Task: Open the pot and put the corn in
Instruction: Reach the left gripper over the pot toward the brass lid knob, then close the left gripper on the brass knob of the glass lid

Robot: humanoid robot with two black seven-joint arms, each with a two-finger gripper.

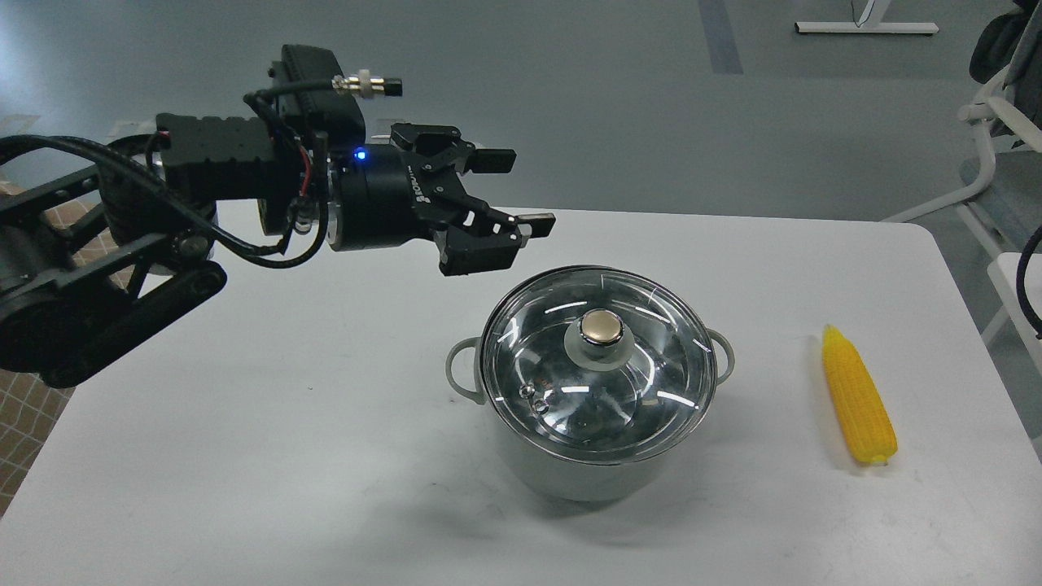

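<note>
I see one pot (570,456) at centre with one lid (598,366) on, one corn (856,396) at right; my left gripper (517,189), upper left, gapes empty.

So the count here is one white table (285,456), one pot (582,468) mid-frame with one glass lid (553,358), one gold knob (601,327) and two loop handles, one corn (857,407) at right, and one black gripper (525,191) upper left.
</note>
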